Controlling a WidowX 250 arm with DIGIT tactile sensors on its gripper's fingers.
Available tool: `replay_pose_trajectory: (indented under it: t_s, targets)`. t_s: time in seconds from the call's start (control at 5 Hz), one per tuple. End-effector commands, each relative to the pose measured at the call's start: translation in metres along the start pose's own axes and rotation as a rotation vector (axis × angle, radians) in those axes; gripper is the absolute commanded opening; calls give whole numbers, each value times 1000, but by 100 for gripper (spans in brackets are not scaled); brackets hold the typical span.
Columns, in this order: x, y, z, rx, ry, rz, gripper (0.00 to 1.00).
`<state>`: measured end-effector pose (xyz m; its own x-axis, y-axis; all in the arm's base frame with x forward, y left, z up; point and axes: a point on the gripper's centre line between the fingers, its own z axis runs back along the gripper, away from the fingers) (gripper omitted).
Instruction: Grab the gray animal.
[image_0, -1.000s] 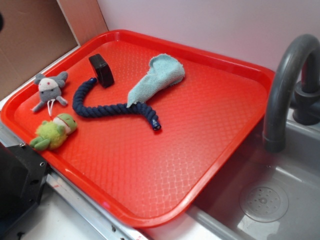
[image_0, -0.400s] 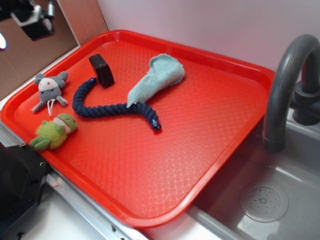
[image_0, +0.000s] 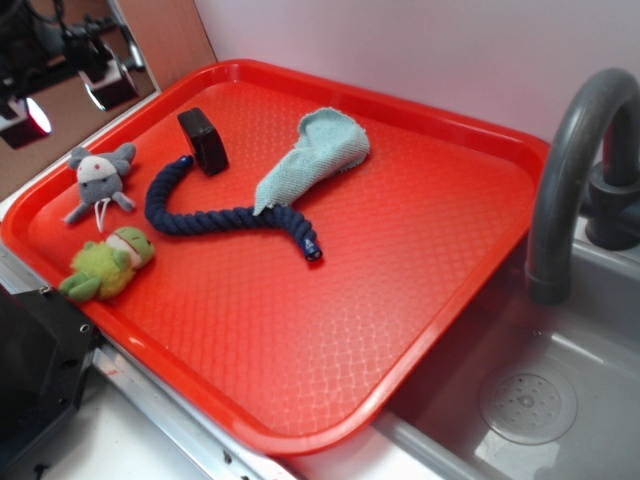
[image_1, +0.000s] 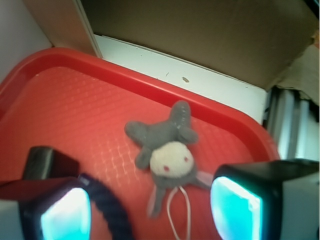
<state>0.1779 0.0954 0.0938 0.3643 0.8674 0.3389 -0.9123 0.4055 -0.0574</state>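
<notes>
Gray plush, by the look of it light and soft, the gray animal (image_0: 100, 180) lies flat near the left rim of the red tray (image_0: 420, 250), just above the green frog (image_0: 107, 264) and beside the dark blue rope (image_0: 215, 215). It should squash rather than slip, so the plump body between the spread limbs looks like the best place to pinch; the thin white string tail would give no hold. The pincer (image_0: 65, 95) hangs released above the tray's far left corner, touching nothing. The wrist view shows what the exterior cannot: both fingers (image_1: 235, 210) stand wide apart, with the gray animal (image_1: 167, 157) between them and a little ahead. Only the exterior view shows the blue cloth (image_0: 315, 155) and the faucet (image_0: 575, 170).
</notes>
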Motion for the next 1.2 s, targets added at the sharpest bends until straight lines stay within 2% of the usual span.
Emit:
replay_pose_trajectory:
  t_s: [0.0,0.4,0.6,0.8,1.0]
  targets:
    - [8,12,-29,1,-45,-16,100]
    - [11,23,-71,84,-85,7,100]
    - [10,22,-83,72,-42,-11,100]
    - [4,20,-83,49,-43,-14,0]
    - [4,19,-73,50,-38,-31,0]
